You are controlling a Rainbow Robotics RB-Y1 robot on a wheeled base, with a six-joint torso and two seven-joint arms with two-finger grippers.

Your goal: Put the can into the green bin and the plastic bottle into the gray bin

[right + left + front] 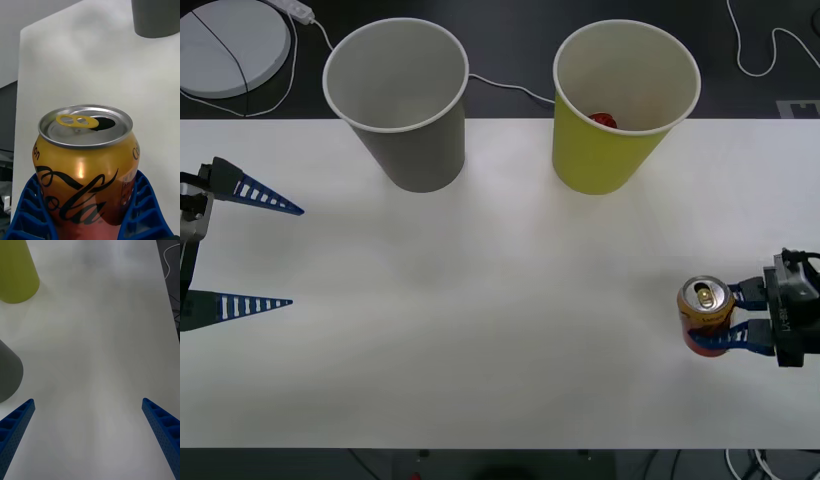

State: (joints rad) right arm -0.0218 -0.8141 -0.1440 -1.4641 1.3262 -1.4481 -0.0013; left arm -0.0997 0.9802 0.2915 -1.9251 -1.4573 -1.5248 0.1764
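White table (500, 330) up front, dark floor and cables behind. Saw the can (706, 316) upright near the right edge, right tool (728, 316) clamped round its lower body. Left tool (285, 255) parked wide open at the left edge. Gray bin (400, 95) looked empty; green bin (620, 110) had something small and red inside.

Right wrist: can (84, 165) already opened, so probably light, thin-walled, dentable. Best gripped mid-body, gently.

Left wrist: fingers (17, 423) spread over bare table.

Right claw (729, 318) clamped, left claw (292, 256) spread

red item (602, 121) inside green bin (600, 160) unidentifiable
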